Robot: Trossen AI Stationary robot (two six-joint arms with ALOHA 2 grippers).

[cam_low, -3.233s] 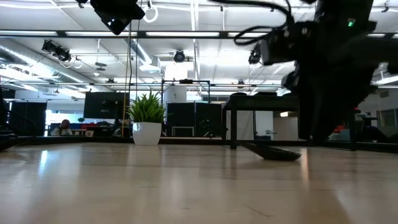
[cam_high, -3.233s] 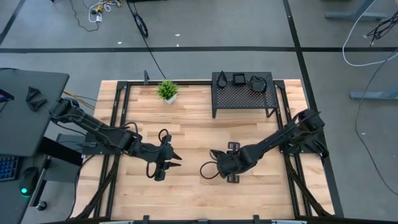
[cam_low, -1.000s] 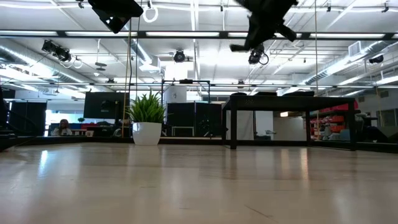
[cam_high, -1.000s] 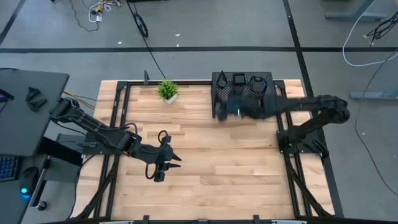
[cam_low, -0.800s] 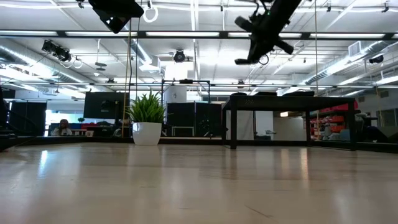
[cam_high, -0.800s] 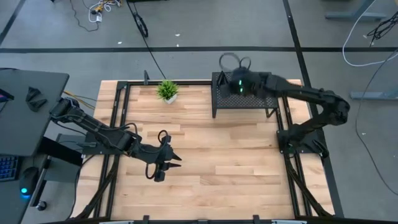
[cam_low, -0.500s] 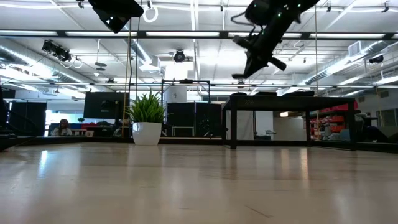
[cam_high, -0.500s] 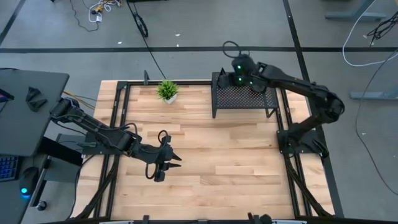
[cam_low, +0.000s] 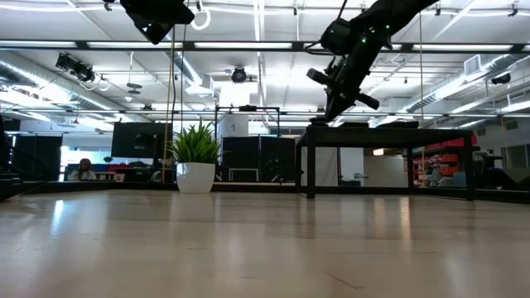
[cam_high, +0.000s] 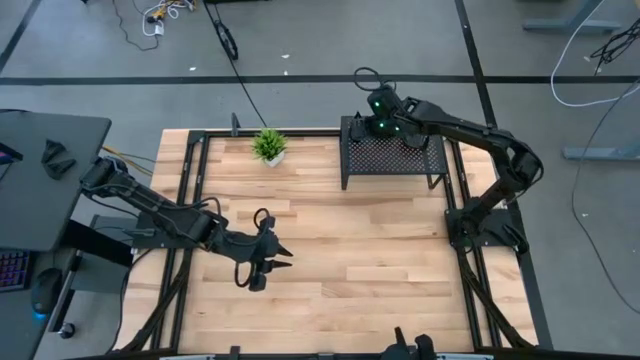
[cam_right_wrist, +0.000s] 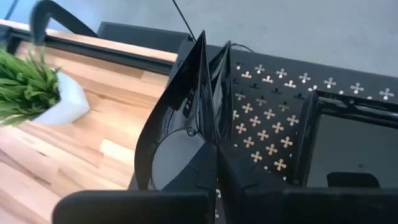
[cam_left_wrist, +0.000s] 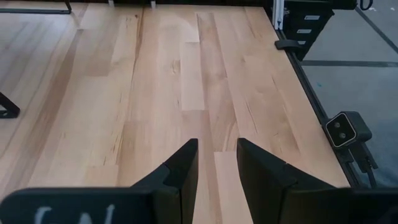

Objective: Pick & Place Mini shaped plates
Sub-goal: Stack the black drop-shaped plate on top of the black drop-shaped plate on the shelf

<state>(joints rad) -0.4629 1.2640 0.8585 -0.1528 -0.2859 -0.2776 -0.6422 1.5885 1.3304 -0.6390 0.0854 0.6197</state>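
My right gripper hangs over the far left corner of the black perforated rack, slanting down, and is shut on a glossy black teardrop mini plate. The low view shows this gripper just above the rack's top. A square mini plate lies flat on the rack. My left gripper hovers over the table's left middle. Its fingers stand open with nothing between them. My right gripper pinches the teardrop plate by one side of its rim between its two shut fingers. The plate stands on edge and reaches forward past the fingertips, its pointed end farthest from them. Whether it touches the rack, I cannot tell.
A small green potted plant stands at the table's far edge, left of the rack. Bare wooden table stretches between the two arms and toward the near edge.
My right gripper has swung from low over the table's middle to the rack's far left corner, rising and turning, and has shut on the teardrop plate, which stood on the rack before.
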